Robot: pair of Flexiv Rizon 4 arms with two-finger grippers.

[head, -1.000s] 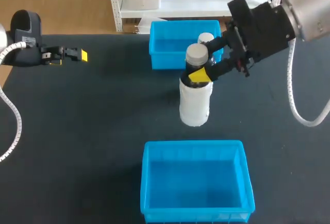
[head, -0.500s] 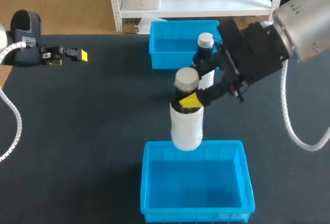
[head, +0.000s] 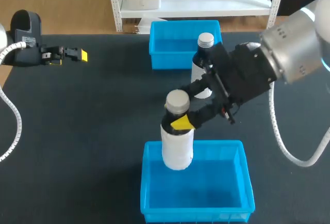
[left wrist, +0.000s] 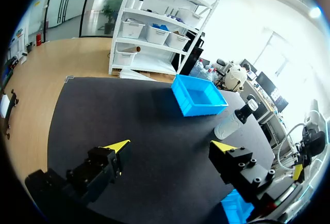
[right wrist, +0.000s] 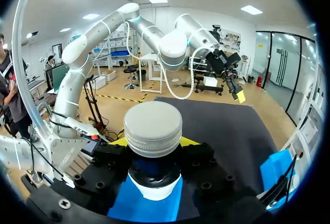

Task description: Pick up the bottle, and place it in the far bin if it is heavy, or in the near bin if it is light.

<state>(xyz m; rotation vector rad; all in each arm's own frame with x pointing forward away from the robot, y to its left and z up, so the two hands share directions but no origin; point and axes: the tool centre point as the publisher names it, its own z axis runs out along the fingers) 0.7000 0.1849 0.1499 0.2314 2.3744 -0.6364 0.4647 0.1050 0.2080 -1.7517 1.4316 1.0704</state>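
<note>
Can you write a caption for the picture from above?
The right pincer holds a white bottle above the near bin.

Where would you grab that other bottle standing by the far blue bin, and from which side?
Probably by the dark neck just under its grey cap, approached level from the near side, away from the far bin. The standing bottle is upright and narrowest there, and the right gripper holds the carried bottle the same way.
</note>
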